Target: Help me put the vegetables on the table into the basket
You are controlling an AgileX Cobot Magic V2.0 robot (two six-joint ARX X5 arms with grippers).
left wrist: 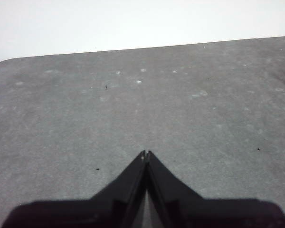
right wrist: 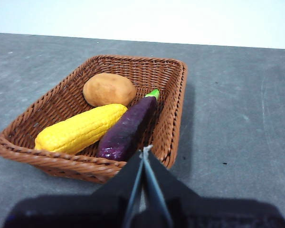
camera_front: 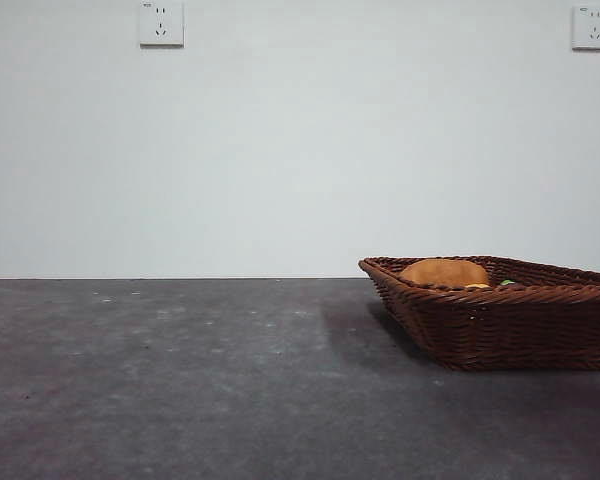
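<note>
The reddish-brown wicker basket (camera_front: 500, 318) stands at the right of the table; it also shows in the right wrist view (right wrist: 171, 90). Inside it lie the brown potato (right wrist: 109, 89), the bumpy yellow vegetable (right wrist: 80, 129) and the dark purple eggplant (right wrist: 127, 128) with its green stem. In the front view only the potato's top (camera_front: 444, 272) and a bit of green stem (camera_front: 506, 283) show above the rim. My right gripper (right wrist: 144, 151) is shut and empty, short of the basket's near rim. My left gripper (left wrist: 146, 154) is shut and empty over bare table (left wrist: 142, 104).
The dark grey speckled table (camera_front: 180, 380) stretches left of the basket. A white wall stands behind it with two sockets, one at the upper left (camera_front: 161, 22) and one at the upper right (camera_front: 592, 26). Neither arm shows in the front view.
</note>
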